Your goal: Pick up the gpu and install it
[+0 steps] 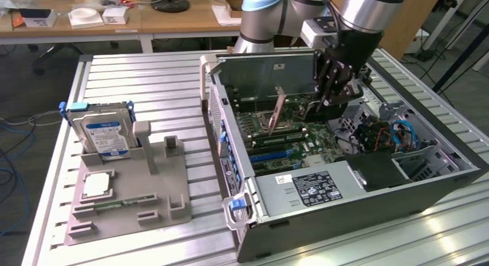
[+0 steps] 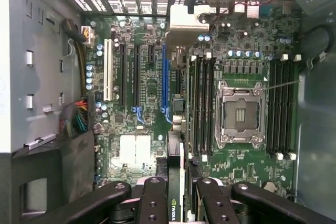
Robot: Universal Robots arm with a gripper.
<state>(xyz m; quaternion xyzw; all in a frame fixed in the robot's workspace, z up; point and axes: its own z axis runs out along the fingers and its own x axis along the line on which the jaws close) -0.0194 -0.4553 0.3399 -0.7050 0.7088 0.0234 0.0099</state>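
Exterior view: gripper (image 1: 330, 100) is down inside the open PC case (image 1: 344, 226), about 1 o'clock from frame centre, clamped on the gpu (image 1: 324, 112). The holder tray (image 1: 130, 186) sits at 9 o'clock, well apart.

Wrist view: gpu (image 2: 178, 124) is held edge-on between the fingers (image 2: 152, 203), over the motherboard (image 2: 241, 177) and just beside the blue slot (image 2: 164, 77).

Pick-up done. Seating looks unfinished.

1. a robotics lab or workshop.
2. a robot arm (image 1: 264, 17) works over a slatted metal bench (image 1: 137, 77) holding an open computer case (image 1: 450, 149).
3. wooden desks (image 1: 183, 23) stand behind, with loose cables (image 1: 23, 122) on the floor.
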